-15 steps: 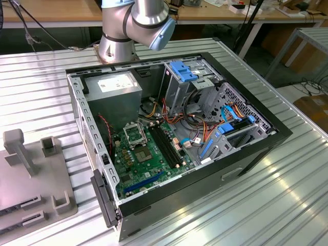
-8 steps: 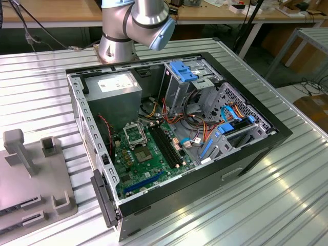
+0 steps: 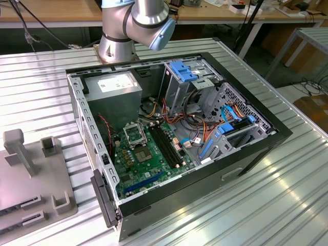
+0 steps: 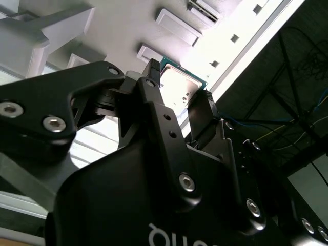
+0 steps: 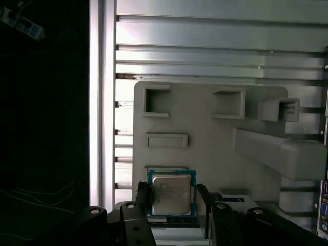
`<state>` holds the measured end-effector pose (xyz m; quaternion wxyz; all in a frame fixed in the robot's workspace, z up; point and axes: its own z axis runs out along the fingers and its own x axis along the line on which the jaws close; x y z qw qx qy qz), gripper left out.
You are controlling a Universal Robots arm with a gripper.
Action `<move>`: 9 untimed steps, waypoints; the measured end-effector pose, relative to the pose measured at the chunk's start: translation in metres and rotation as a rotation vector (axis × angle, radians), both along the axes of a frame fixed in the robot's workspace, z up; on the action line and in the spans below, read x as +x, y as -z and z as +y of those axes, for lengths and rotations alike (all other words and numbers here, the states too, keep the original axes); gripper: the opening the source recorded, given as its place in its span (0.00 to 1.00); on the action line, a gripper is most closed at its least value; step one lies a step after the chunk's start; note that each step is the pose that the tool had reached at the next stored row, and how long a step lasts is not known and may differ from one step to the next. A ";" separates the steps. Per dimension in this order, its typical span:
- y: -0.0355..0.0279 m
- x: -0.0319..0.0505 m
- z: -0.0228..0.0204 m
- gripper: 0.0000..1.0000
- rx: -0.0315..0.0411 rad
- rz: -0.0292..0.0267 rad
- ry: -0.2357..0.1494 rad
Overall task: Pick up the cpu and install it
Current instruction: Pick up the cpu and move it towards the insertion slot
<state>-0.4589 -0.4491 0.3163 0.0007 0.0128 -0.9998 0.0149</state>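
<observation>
The cpu [image 5: 171, 193] is sitting between the fingers [image 5: 141, 200] of the gripper [image 5: 171, 188], which are closing on two opposite edges of it, so the claw appears to be gripping the chip, with its shiny metal top facing the camera in the first wrist view. Under it the grey tray [image 5: 205, 148] with its square pockets is lying on the ribbed table [image 5: 205, 46]; whether the chip is resting in a pocket or already hanging clear of it, I cannot tell. In the exterior view the tray is lying at the exterior view's left, and well apart from it, toward the middle, the open case [image 3: 256, 154] is lying on its side with the board [image 3: 148, 164] and the socket [image 3: 134, 134] facing up, so the install is not yet done. Judging from this, the pick is the step in hand, and doing it well is meaning a light, even squeeze on the edges only, the chip staying level and centred between the fingers, with no twisting or dragging against the pocket walls.
</observation>
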 end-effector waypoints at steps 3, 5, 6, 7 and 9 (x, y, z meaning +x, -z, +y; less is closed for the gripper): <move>-0.0016 0.0000 0.0000 0.47 0.0002 0.0001 0.000; -0.0025 0.0000 0.0000 0.47 0.0002 0.0001 0.000; -0.0029 0.0000 0.0000 0.47 0.0002 0.0001 0.000; -0.0036 0.0000 0.0000 0.47 0.0001 0.0002 0.000; -0.0044 0.0000 0.0000 0.47 0.0002 0.0002 0.000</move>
